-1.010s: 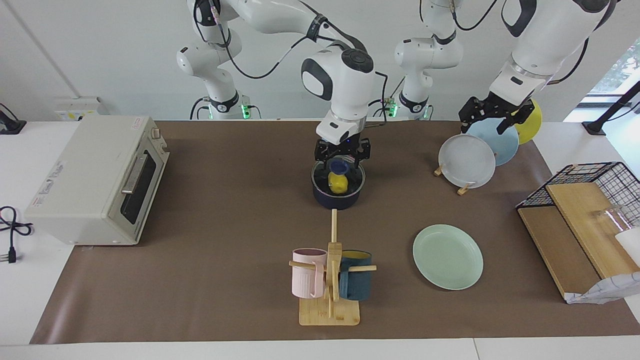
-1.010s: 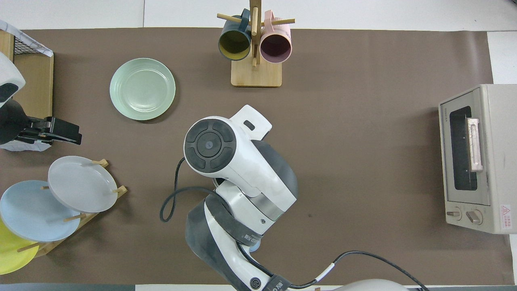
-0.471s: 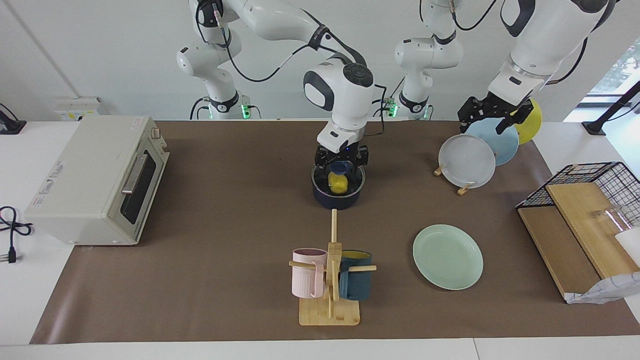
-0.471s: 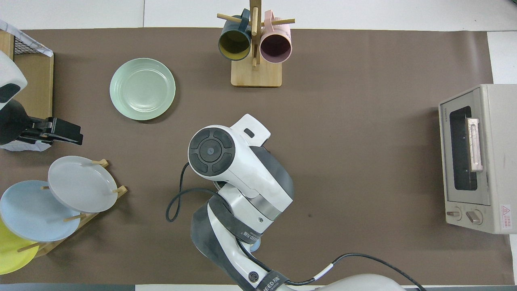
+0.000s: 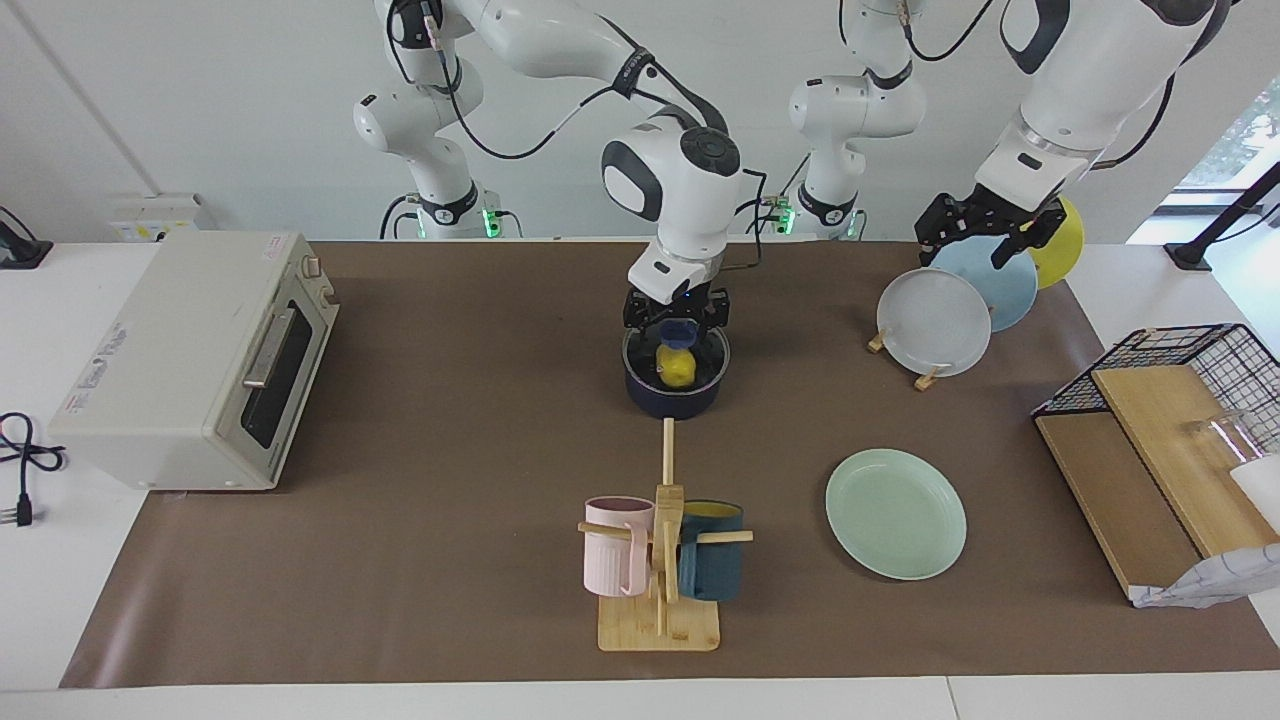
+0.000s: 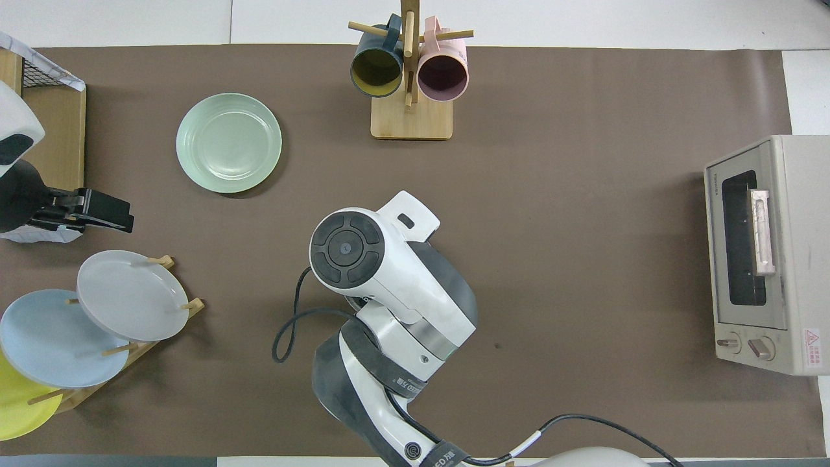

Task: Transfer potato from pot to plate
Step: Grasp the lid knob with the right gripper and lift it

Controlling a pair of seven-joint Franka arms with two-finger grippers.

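Observation:
The yellow potato (image 5: 677,368) lies inside the dark blue pot (image 5: 676,402) at the middle of the table. My right gripper (image 5: 677,335) hangs open just over the pot's rim, directly above the potato and not holding it. In the overhead view the right arm (image 6: 382,272) hides both the pot and the potato. The mint-green plate (image 5: 896,513) lies empty, farther from the robots than the pot and toward the left arm's end; it also shows in the overhead view (image 6: 229,143). My left gripper (image 5: 985,235) waits open and empty over the plate rack.
A toaster oven (image 5: 190,360) stands at the right arm's end. A wooden mug tree (image 5: 660,560) with a pink and a dark blue mug stands farther from the robots than the pot. A rack (image 5: 940,320) holds grey, light blue and yellow plates. A wire basket (image 5: 1170,400) with boards sits at the left arm's end.
My right gripper has sunk a little closer to the pot, and its arm has shifted slightly. The potato, the pot and the left arm have not moved.

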